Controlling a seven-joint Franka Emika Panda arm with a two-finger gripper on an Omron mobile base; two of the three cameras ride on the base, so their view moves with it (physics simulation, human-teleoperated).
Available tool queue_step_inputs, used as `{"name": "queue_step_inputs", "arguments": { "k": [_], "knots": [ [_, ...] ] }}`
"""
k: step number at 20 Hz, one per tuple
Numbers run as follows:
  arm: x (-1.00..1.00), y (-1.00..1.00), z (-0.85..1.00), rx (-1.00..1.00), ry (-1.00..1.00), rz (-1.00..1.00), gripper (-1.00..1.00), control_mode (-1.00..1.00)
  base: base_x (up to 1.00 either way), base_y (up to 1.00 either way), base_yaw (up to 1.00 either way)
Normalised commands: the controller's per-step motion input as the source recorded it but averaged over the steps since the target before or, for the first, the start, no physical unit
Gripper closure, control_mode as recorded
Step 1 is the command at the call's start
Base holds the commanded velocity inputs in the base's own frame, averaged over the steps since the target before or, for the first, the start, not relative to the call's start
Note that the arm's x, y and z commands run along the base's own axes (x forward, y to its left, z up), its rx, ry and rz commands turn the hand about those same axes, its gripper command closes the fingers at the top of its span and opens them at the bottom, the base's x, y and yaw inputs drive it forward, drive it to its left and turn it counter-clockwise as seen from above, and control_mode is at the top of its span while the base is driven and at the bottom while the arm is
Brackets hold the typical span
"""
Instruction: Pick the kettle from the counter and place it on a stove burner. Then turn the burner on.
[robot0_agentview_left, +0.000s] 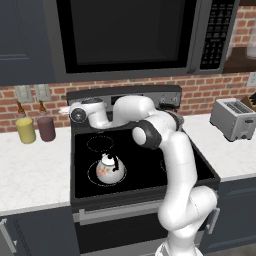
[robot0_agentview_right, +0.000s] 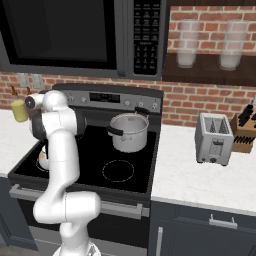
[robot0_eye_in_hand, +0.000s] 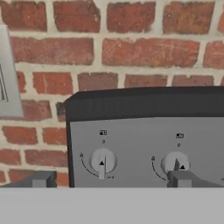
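Note:
The small white kettle (robot0_agentview_left: 109, 167) with a black handle stands upright on the front-left stove burner (robot0_agentview_left: 122, 176) of the black cooktop; nothing grips it. In the right base view the kettle (robot0_agentview_right: 43, 161) peeks out behind the arm. My gripper (robot0_eye_in_hand: 109, 180) is open, its fingertips (robot0_eye_in_hand: 40, 179) spread wide with nothing between them. It faces the left end of the stove's back panel, just in front of the left knob (robot0_eye_in_hand: 103, 161), with a second knob (robot0_eye_in_hand: 176, 164) to its right. The arm (robot0_agentview_left: 125, 112) reaches left across the rear of the cooktop.
A grey steel pot (robot0_agentview_right: 129, 131) sits on the back-right burner. On the left counter (robot0_agentview_left: 30, 170) stand a yellow bottle (robot0_agentview_left: 25, 130) and a maroon bottle (robot0_agentview_left: 46, 128). On the right are a toaster (robot0_agentview_right: 215, 139) and a knife block (robot0_agentview_right: 245, 132). A microwave (robot0_agentview_left: 125, 35) hangs overhead.

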Motion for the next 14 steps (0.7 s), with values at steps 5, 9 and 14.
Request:
{"name": "queue_step_inputs", "arguments": {
  "k": [5, 9, 14],
  "knots": [
    [-0.01, 0.00, -0.03, 0.00, 0.00, 0.00, -1.00, -1.00, 0.00, 0.00, 0.00],
    [0.05, 0.00, 0.00, 0.00, -0.01, -0.02, -1.00, -1.00, 0.00, 0.00, 0.00],
    [0.05, 0.00, 0.00, 0.00, 0.00, -0.06, -1.00, -1.00, 0.00, 0.00, 0.00]
  ]
}}
